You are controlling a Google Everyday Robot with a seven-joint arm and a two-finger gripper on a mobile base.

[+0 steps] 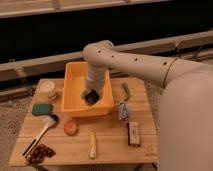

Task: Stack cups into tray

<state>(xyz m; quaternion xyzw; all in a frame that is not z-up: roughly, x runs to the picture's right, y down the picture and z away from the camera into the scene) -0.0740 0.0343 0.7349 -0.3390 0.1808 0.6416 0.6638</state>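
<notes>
On the pale wooden table my dark claw hangs above the deep rectangular yellow-orange plastic tray, open or shut I cannot tell, while the round cream cup stands outside, just left of its left wall.

no text, label or number can be read.

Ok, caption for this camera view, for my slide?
Gripper above the yellow tray on a wooden table among kitchen items.
</notes>
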